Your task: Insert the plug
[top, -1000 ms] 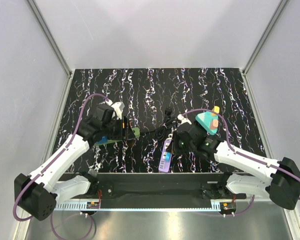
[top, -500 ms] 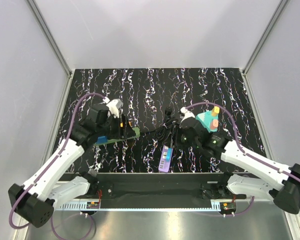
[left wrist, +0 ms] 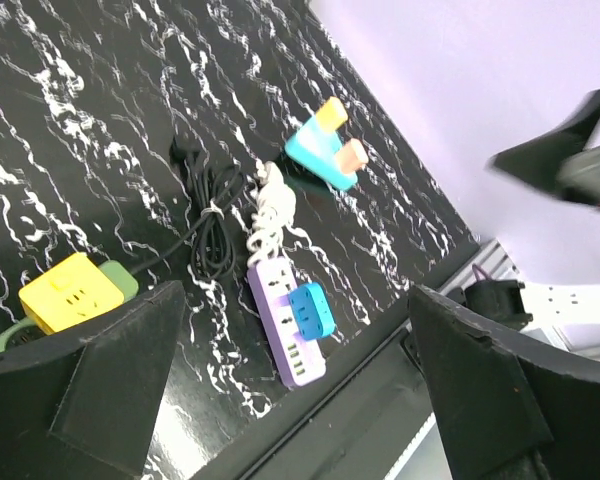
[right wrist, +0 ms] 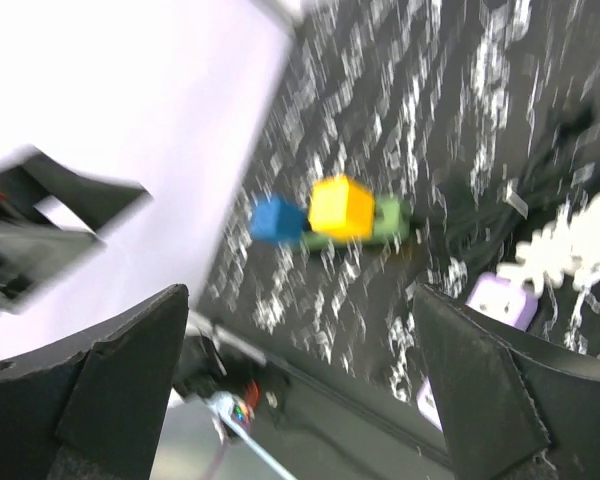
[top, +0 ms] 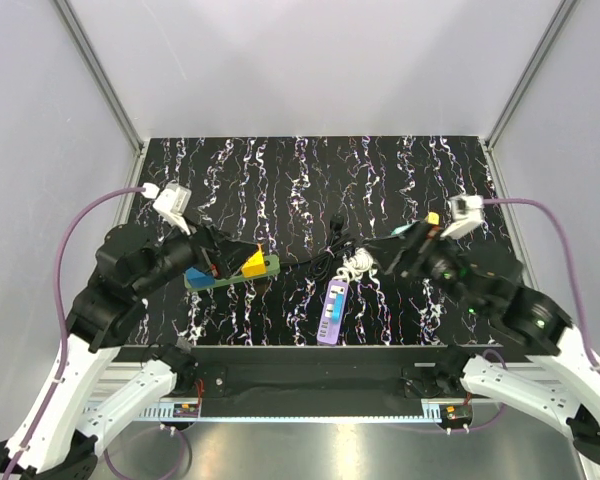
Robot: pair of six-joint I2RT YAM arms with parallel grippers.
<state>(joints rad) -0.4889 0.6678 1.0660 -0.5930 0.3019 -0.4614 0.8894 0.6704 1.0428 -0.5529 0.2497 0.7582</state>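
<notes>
A purple power strip (top: 327, 330) lies near the front edge, with a blue plug (left wrist: 310, 310) seated in it. Its white cord (top: 358, 265) is bundled behind it. To the left lies a green power strip (top: 268, 266) carrying a yellow plug (top: 250, 262) and a blue plug (top: 195, 277). My left gripper (top: 228, 258) hangs above the green strip, open and empty. In the left wrist view the purple strip (left wrist: 280, 335) shows between its fingers (left wrist: 110, 390). My right gripper (top: 395, 252) is raised right of the purple strip, open and empty. The right wrist view is blurred.
A teal adapter (left wrist: 325, 150) with orange and yellow blocks sits at the right, partly behind the right arm. A coiled black cord (top: 325, 258) runs from the green strip. The table's front rail (top: 310, 365) lies just below the purple strip.
Both grippers have opened and both arms have lifted away, the left toward the left, the right toward the right. The right gripper has come off the purple strip.
</notes>
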